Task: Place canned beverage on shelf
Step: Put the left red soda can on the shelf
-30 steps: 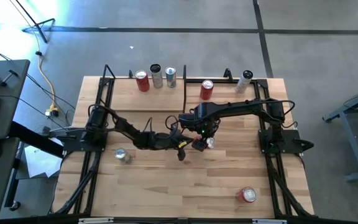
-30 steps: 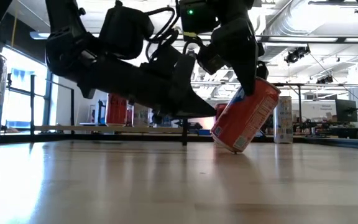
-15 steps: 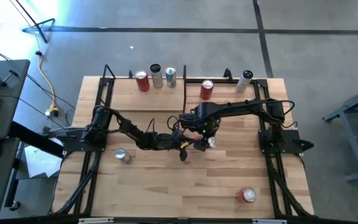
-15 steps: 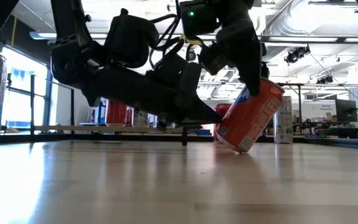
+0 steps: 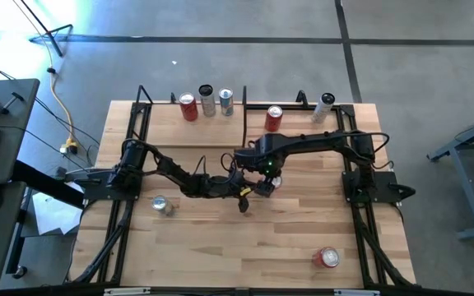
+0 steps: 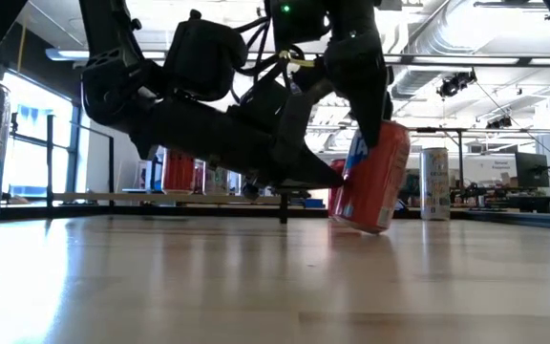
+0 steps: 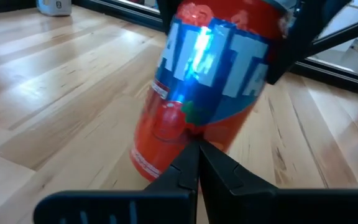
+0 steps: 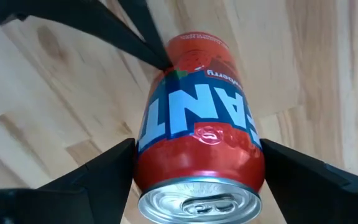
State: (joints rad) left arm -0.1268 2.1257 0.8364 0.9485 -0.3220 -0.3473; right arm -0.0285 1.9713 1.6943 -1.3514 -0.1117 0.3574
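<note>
Right gripper (image 8: 197, 168) clamped the tilted red can (image 8: 199, 162) mid-table; left gripper (image 7: 197, 163), fingers closed, apparently touched its side.

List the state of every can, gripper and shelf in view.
red Fanta can: tilted, clamped between the right gripper's fingers.
right gripper: shut on the red Fanta can.
left gripper: shut, tips at the red Fanta can's side.
silver can: upright, untouched.
shelf: carrying three upright cans.
</note>
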